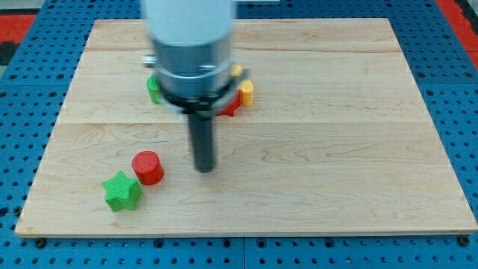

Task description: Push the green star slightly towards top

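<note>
The green star (pixel 122 191) lies near the board's bottom left. A red cylinder (pixel 148 167) stands just up and right of it, touching or nearly touching it. My tip (pixel 204 169) rests on the board to the right of the red cylinder, apart from both blocks, a little higher in the view than the star.
The arm's grey body hides a cluster of blocks near the top centre: a green block (pixel 153 89) at its left, a red block (pixel 231 105) and a yellow block (pixel 246 91) at its right. The wooden board (pixel 336 149) lies on a blue pegboard.
</note>
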Controlling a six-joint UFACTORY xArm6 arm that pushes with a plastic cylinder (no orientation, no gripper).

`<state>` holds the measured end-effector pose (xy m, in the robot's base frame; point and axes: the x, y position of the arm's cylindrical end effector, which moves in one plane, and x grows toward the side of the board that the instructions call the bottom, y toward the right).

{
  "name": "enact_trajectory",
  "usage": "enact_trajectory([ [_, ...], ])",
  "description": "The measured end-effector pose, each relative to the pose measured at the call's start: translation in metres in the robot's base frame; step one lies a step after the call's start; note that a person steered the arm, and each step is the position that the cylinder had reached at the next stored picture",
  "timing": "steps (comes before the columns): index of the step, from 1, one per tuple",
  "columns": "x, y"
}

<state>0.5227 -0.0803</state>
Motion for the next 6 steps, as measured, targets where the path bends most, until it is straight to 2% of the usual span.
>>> enact_trajectory([
  [1, -0.004, -0.047],
  [2, -0.007, -0.048],
  [3, 0.01, 0.032],
  [4, 0.076, -0.009],
  [5, 0.09, -0.073],
  [6, 0.066, -0.102],
])
